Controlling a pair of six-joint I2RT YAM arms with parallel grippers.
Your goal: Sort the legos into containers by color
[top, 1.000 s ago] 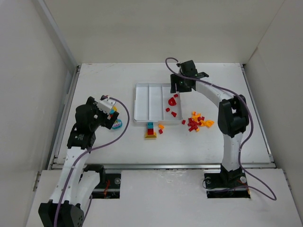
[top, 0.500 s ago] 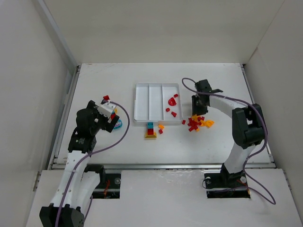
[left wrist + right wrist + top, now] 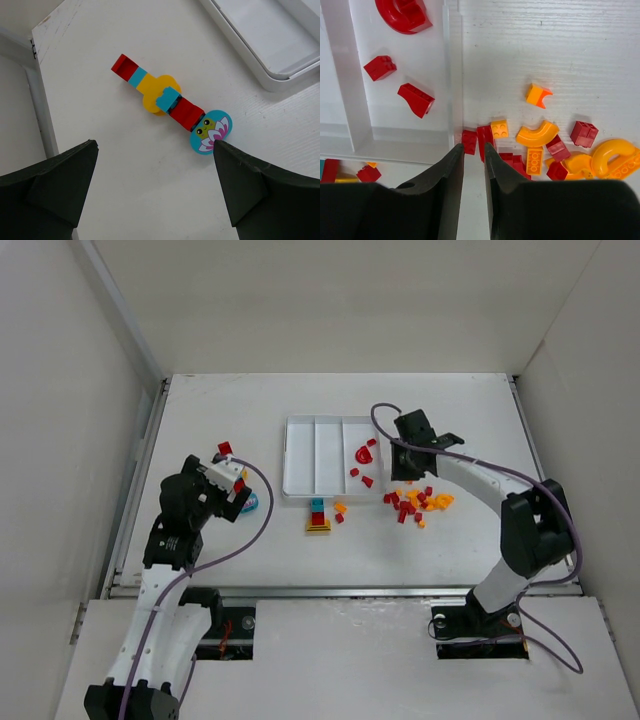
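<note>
Right gripper (image 3: 474, 146): jaws stand nearly together, only a narrow slit is left. A red brick (image 3: 469, 141) is seen right at the tips, in the lower middle of the wrist view. Whether it is pinched cannot be told. Its long side is judged to run up-down in the frame, in line with the slit. A second red brick (image 3: 484, 142) is touching it on the right.

Just left of the tips the tray (image 3: 452, 75) wall is found, so the red brick lies outside it, close against the corner. That wall is judged the thing in the way of any grip here. Red pieces (image 3: 415, 100) are already seen in the tray's right compartment, upper left of the frame. To the lower right a pile (image 3: 555, 150) of orange and red bricks is spread on the table.

The right arm is the nearer one to this pile.

Left gripper (image 3: 155, 145): wide open, nothing held. Under it a strip of bricks (image 3: 165, 97) is laid, long axis from upper left to lower right. In the top view a small stack (image 3: 318, 518) is seen just below the tray, between the arms.
</note>
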